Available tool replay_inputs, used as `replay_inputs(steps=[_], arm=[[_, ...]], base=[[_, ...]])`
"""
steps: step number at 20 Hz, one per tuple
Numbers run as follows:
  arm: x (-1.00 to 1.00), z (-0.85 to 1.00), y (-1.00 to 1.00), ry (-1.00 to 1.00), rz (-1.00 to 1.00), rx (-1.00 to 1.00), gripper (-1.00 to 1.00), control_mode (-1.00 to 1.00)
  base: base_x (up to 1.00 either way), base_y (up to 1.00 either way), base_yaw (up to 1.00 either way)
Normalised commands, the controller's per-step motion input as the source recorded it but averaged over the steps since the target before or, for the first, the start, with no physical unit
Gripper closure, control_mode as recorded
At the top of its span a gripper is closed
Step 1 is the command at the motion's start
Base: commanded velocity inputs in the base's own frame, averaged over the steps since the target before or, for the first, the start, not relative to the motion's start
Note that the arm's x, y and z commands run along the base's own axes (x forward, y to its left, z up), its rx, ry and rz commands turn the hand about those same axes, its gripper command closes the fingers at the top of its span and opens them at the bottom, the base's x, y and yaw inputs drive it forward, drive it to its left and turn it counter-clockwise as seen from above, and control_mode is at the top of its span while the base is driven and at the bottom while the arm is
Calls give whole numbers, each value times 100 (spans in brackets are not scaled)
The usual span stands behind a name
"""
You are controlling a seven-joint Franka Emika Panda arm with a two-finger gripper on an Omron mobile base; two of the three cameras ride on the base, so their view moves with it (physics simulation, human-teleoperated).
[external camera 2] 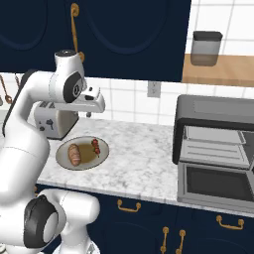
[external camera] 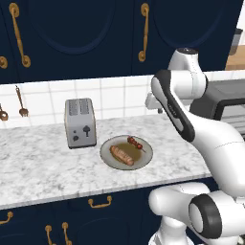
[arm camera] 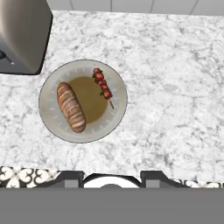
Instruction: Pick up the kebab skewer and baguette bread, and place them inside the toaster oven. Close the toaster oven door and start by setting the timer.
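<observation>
Marble counter (arm camera: 175,87), grey plate (arm camera: 50,118) beside the silver toaster (external camera: 80,122): kebab skewer (arm camera: 103,86) right of baguette bread (arm camera: 71,106). Gripper (external camera 2: 92,105) high above, jaw state unclear; descend straight, straddle the stick.

The bread (arm camera: 71,106) is golden-brown with pale slashes, and the skewer (arm camera: 103,86) carries dark red chunks on a grey plate (arm camera: 52,118) with a brownish centre. The tabletop (arm camera: 175,87) is white marble with grey veins. The toaster (external camera: 80,122) is silver, the cabinets (external camera: 86,33) navy with brass handles.
</observation>
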Motion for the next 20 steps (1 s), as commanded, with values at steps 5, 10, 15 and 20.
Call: replay_inputs(steps=[5,10,15,20], arm=[[0,0,0,0,0,0,-100,100],[0,0,0,0,0,0,-100,100],[0,0,0,0,0,0,-100,100],[0,0,0,0,0,0,-100,100]], base=[[0,0,0],[0,0,0],[2,-51,0],[0,-75,0]])
